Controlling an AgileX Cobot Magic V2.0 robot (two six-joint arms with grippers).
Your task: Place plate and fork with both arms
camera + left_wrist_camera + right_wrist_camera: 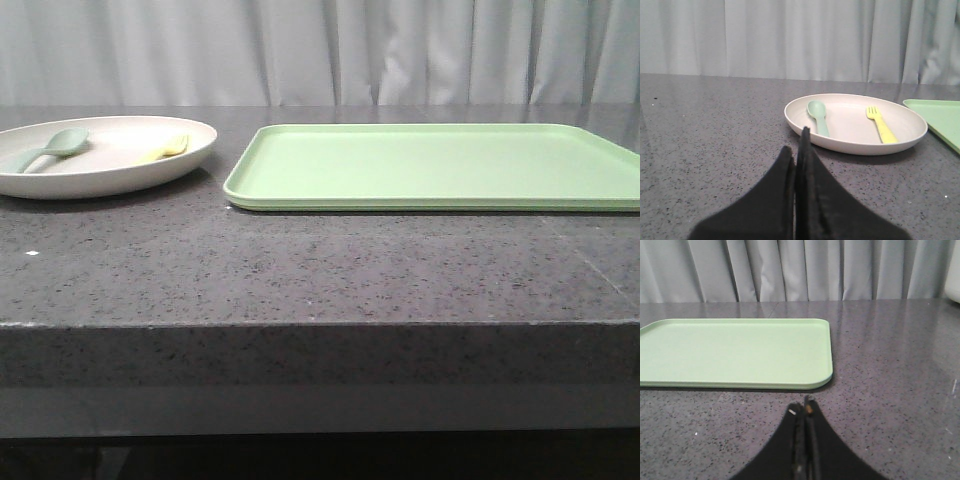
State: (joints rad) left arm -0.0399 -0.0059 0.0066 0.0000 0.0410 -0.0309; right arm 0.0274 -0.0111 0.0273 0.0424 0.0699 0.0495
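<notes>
1. The plate (105,160) rests on the dark speckled worktop (300,270) at its far left, just beside the light green tray's (440,165) left edge, not touching it
2. The fork (880,124) lies inside the plate toward the rim nearest the tray; a grey-green spoon (818,116) lies in the same plate, apart from the fork
3. The left gripper (796,145) is clenched, fingers pressed together on nothing, well back from the plate
4. The right gripper (804,412) is likewise closed and empty, well back from the tray
</notes>
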